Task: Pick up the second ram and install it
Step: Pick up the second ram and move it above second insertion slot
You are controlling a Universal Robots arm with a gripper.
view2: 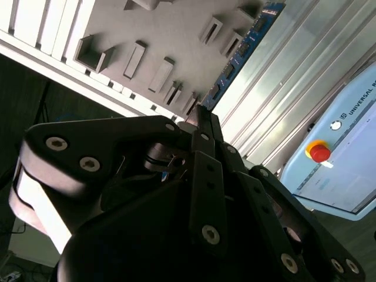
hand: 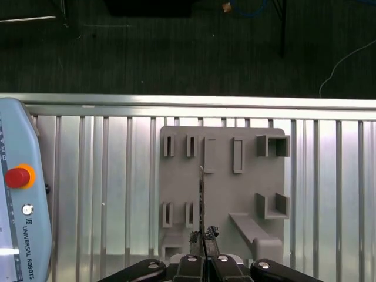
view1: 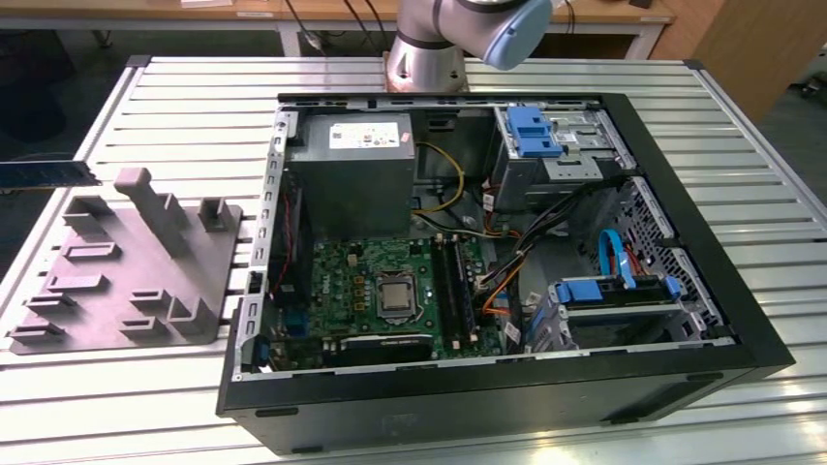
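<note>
Slatted table (view1: pixel 155 407) carries open computer case (view1: pixel 762 334) and, to the exterior view's left of it, grey fixture (view1: pixel 110 291); gripper (hand: pixel 204 238) clamped on one end of second ram (hand: pixel 201 194), stick seen edge-on over the fixture in the first wrist view, well apart from the case.

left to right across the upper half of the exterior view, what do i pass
second ram → grey fixture's tall post → grey power supply → blue drive bracket
</note>
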